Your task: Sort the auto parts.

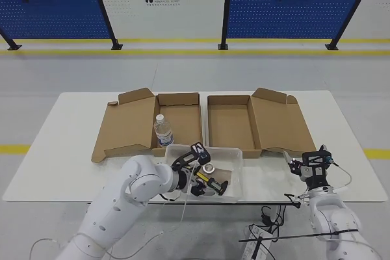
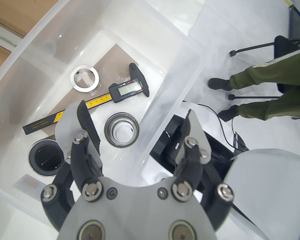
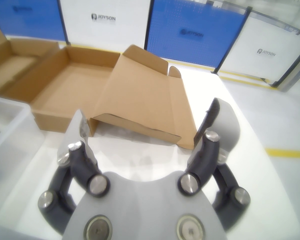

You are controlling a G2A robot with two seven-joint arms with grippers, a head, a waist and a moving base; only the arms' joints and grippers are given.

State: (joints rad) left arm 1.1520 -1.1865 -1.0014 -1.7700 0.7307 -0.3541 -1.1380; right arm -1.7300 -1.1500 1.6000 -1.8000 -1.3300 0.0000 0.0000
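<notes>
A water bottle point(image 1: 163, 130) stood, seemingly inside the left cardboard box point(image 1: 133, 127). The left gripper point(image 2: 136, 121) hung spread astride the clear bin's point(image 2: 152, 21) wall, above a caliper point(image 2: 90, 103), silver ring point(image 2: 84, 78) and steel sleeve point(image 2: 121, 129). Past the right cardboard box point(image 1: 231, 127), the right gripper point(image 3: 146, 116) hovered spread over the table point(image 1: 351, 130).

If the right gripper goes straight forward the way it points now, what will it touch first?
Probably nothing on the table: the right gripper points level and would pass over the folded-out lid of the nearer cardboard box, toward the far barrier panels; depth is unclear.
</notes>
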